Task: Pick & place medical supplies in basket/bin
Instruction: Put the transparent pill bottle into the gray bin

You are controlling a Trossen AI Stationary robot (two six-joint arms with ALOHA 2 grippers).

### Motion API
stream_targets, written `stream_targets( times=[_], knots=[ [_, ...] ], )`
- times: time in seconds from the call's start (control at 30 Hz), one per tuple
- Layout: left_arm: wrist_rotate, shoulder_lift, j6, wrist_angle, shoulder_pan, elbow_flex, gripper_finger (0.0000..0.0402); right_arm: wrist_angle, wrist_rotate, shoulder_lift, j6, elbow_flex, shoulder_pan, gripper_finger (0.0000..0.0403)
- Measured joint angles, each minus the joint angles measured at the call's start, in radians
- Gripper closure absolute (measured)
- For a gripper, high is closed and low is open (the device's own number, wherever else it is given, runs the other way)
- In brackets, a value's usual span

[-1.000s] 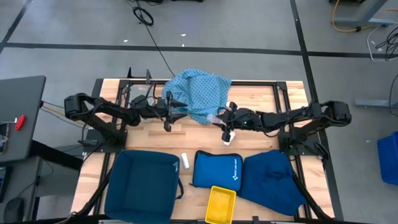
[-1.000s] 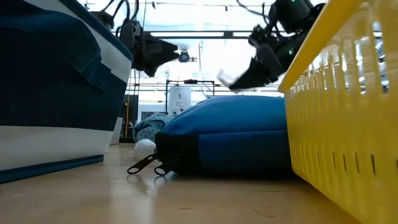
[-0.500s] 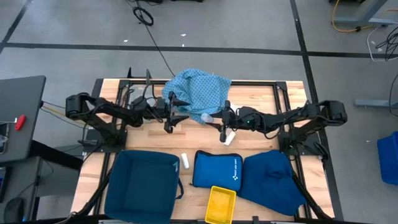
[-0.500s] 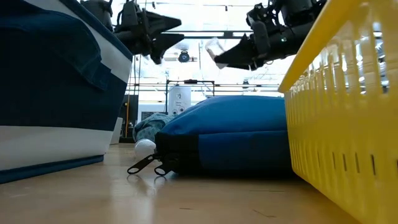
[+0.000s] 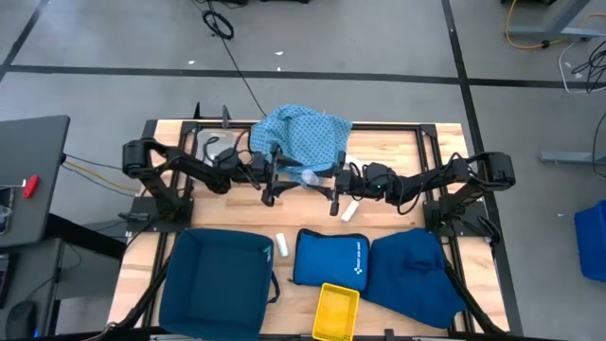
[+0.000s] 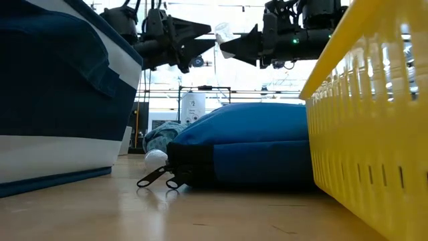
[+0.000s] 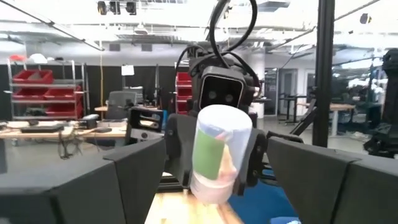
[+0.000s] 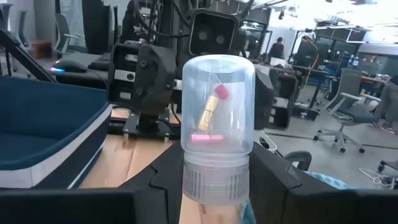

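My right gripper (image 5: 329, 185) is shut on a clear pill bottle (image 8: 217, 106) with pink and yellow capsules inside, held high above the table's middle (image 6: 223, 31). My left gripper (image 5: 287, 180) is open and faces it. Its fingers stand on either side of the bottle's free end (image 7: 219, 134), with gaps showing. The light-blue dotted cloth (image 5: 303, 140) lies heaped on the table's far side. One white roll (image 5: 281, 244) lies between the navy bin and the pouch. Another white piece (image 5: 348, 210) lies under the right arm. My right gripper pinches the pill bottle at its ribbed cap end (image 8: 214, 182) between the two fingers (image 7: 255, 155). The fingers come level from the table's right and cross the bottle. The bottle is lifted clear and stands nearly upright, its rounded clear end (image 8: 217, 68) up and leaning a little toward the left gripper.
A navy fabric bin (image 5: 218, 284) stands at the near left. A bright blue zip pouch (image 5: 331, 256) and a yellow basket (image 5: 336, 311) are at the near middle. A dark blue cloth bag (image 5: 417, 270) is at the near right. A black frame rims the far edge.
My right gripper has risen and moved toward the table's left, tipping from a downward slant to level and carrying the bottle up with it. My left gripper has also risen and moved right toward the bottle, so that its open fingers now flank the bottle's free end.
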Motion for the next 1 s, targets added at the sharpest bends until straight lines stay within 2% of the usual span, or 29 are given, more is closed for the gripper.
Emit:
stream_targets(
  times=[0.57, 0.7, 0.93, 1.0],
  knots=[
    [0.065, 0.21, -0.052, 0.095, -0.014, 0.19, 0.0122, 0.003, -0.011, 0.0, 0.0, 0.0, 0.0, 0.0268],
    [0.062, 0.239, -0.047, 0.097, -0.022, 0.217, 0.0153, 0.002, -0.011, 0.0, 0.0, 0.0, 0.0, 0.0268],
    [0.049, 0.251, 0.018, 0.108, -0.026, 0.222, 0.0245, -0.016, 0.004, 0.0, 0.035, -0.001, -0.001, 0.0268],
    [0.051, 0.251, 0.019, 0.107, -0.026, 0.222, 0.0254, -0.018, 0.003, 0.0, 0.034, -0.001, -0.001, 0.0268]
  ],
)
